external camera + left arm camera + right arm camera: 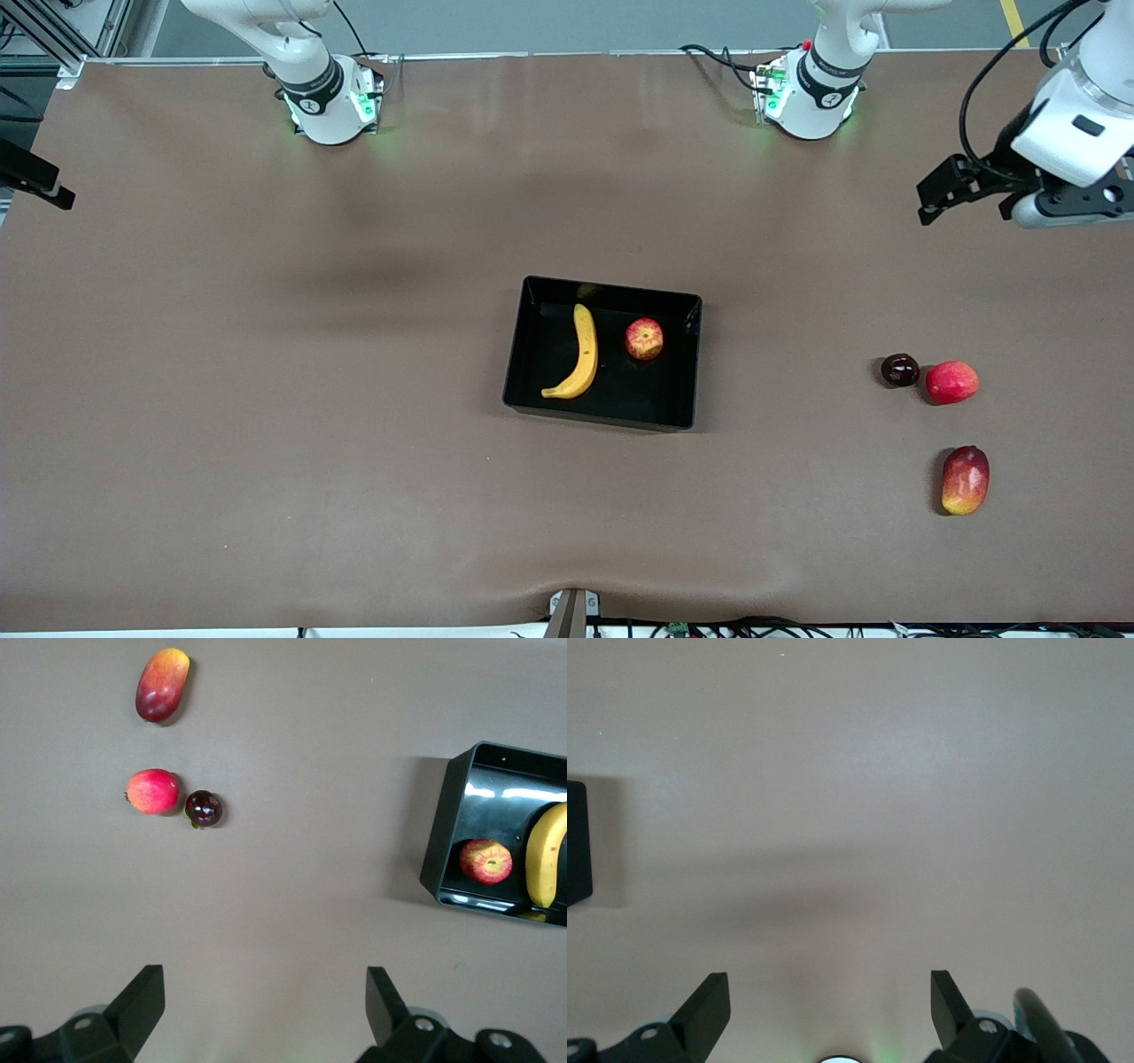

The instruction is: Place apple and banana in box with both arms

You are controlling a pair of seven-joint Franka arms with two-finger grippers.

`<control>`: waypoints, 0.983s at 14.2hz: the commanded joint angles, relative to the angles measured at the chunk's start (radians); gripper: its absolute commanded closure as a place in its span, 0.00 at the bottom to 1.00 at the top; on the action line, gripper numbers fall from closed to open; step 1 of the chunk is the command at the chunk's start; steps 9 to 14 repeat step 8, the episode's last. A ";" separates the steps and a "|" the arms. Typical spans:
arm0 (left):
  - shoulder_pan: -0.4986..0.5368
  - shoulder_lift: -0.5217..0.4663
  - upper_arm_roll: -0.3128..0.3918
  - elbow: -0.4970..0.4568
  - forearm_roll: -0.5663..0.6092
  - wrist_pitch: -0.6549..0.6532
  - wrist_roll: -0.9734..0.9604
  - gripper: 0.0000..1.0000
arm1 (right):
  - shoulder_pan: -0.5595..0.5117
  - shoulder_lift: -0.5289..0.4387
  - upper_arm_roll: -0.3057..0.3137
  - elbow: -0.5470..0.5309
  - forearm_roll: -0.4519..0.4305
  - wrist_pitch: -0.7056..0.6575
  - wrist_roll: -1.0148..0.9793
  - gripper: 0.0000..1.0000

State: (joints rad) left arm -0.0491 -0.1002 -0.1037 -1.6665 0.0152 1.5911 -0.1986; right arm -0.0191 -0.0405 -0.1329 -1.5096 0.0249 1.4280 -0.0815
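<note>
Inside box, banana, apple

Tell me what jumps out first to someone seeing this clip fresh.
The black box at mid-table draws the eye, with the yellow banana and the red apple lying side by side inside it, apart. Three other fruits sit on the table toward the left arm's end. Both pincers are open and empty: the left pincer over that end, the right pincer over bare table.

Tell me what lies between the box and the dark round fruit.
Nothing: in the front view only bare brown table runs from the box to the dark round fruit; the left wrist view shows the same.
</note>
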 commanded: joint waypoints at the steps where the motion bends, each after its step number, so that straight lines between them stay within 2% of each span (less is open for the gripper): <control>1: 0.026 -0.047 -0.010 -0.035 -0.014 0.007 0.050 0.00 | -0.013 -0.010 0.001 -0.004 0.015 -0.005 0.009 0.00; 5: 0.026 -0.024 0.004 0.034 -0.012 -0.011 0.074 0.00 | -0.013 -0.010 -0.001 -0.003 0.013 -0.006 0.009 0.00; 14: 0.025 -0.021 0.004 0.037 -0.009 -0.033 0.073 0.00 | -0.013 -0.010 0.001 0.000 0.013 -0.003 0.009 0.00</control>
